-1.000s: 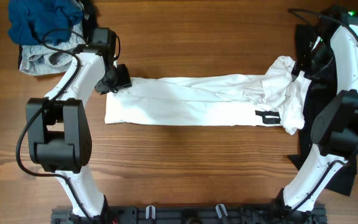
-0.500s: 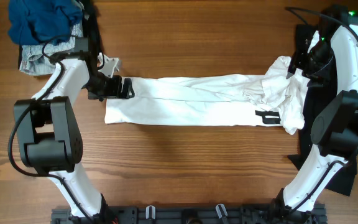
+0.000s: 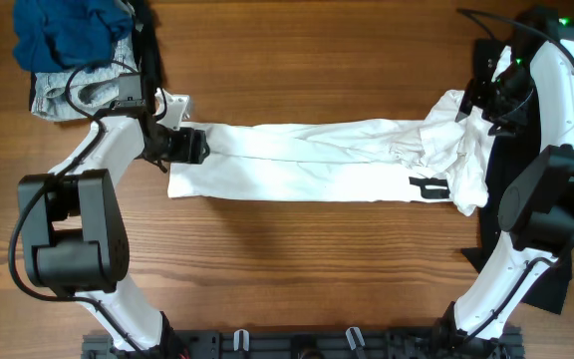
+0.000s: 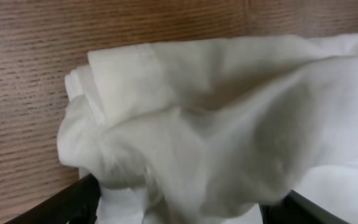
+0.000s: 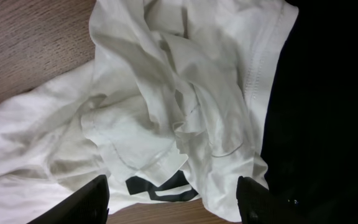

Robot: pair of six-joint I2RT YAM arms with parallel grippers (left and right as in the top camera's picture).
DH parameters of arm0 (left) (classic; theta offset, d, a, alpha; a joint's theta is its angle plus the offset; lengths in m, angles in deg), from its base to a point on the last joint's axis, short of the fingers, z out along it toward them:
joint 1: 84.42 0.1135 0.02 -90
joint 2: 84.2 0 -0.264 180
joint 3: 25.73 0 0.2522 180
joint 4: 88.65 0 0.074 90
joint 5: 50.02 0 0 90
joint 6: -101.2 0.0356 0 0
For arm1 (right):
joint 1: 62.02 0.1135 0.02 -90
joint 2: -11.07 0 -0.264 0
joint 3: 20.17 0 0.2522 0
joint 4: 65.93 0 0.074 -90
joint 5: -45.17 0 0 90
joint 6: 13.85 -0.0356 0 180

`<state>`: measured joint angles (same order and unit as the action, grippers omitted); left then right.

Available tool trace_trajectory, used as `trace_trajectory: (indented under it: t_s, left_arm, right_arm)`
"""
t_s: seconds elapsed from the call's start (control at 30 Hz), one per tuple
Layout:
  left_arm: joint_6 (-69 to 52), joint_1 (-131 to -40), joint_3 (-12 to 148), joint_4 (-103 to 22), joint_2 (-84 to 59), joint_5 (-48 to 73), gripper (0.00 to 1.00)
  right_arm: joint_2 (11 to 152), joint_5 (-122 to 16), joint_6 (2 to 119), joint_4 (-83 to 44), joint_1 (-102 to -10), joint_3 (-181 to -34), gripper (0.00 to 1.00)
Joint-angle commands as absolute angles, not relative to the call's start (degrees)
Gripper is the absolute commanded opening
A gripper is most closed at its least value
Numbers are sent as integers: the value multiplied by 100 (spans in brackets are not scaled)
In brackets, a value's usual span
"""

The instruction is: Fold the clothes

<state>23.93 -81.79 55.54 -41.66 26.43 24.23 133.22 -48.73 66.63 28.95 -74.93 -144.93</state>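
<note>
Both hanging open, empty | left gripper (image 4: pixel 185 208) straddling shirt (image 3: pixel 307 160) end, right gripper (image 5: pixel 169 193) hovering | grasping step; next is needing firm pinches on both ends.

Shirt (image 4: pixel 216 124) lies between L jaws; blue pile (image 3: pixel 68 30) cropped at top.

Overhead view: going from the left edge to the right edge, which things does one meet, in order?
Blue clothes pile → left gripper → white shirt → black printed mark → right gripper → black cloth.
</note>
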Motion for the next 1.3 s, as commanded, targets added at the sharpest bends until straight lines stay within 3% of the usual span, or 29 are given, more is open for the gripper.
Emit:
trace_trajectory:
  t_s: [0.0, 0.13, 0.43, 0.77, 0.83, 0.87, 0.93, 1.0, 1.1, 1.27]
  left_arm:
    - [1971, -8201, 5309, -4050, 3085, 2218, 91]
    - [1978, -8201, 5709, -3266, 2748, 2058, 99]
    - [1976, -8201, 5880, -3281, 2442, 3387, 100]
    - [1971, -8268, 5808, -3808, 3172, 2240, 99]
    - [1969, -8334, 5801, -3805, 3290, 2240, 87]
    - [1967, -8367, 5801, -3805, 3323, 2242, 73]
    - [1764, -8483, 5801, -3808, 3336, 2242, 34]
    - [1604, -8598, 5801, -3790, 3336, 2338, 7]
    - [1049, -8546, 5803, -3604, 3330, 3138, 4]
    - [1132, -7836, 5952, -2984, 2912, 3217, 4]
  right_arm:
    - [13095, -4969, 6702, 2860, -7473, -14482, 67]
    - [13095, -5070, 6718, 2838, -7473, -14482, 67]
    - [13095, -5072, 6713, 2818, -7473, -14482, 67]
    - [13095, -5091, 6713, 2812, -7473, -14482, 67]
    - [13095, -5089, 6716, 2794, -7473, -14482, 67]
    - [13095, -5089, 6713, 2777, -7473, -14482, 67]
    - [13095, -5096, 6700, 2707, -7473, -14482, 67]
    - [13095, -5196, 6700, 2652, -7473, -14482, 67]
    - [13095, -5240, 6702, 2639, -7473, -14482, 67]
    - [13095, -5500, 6711, 2421, -7344, -14480, 67]
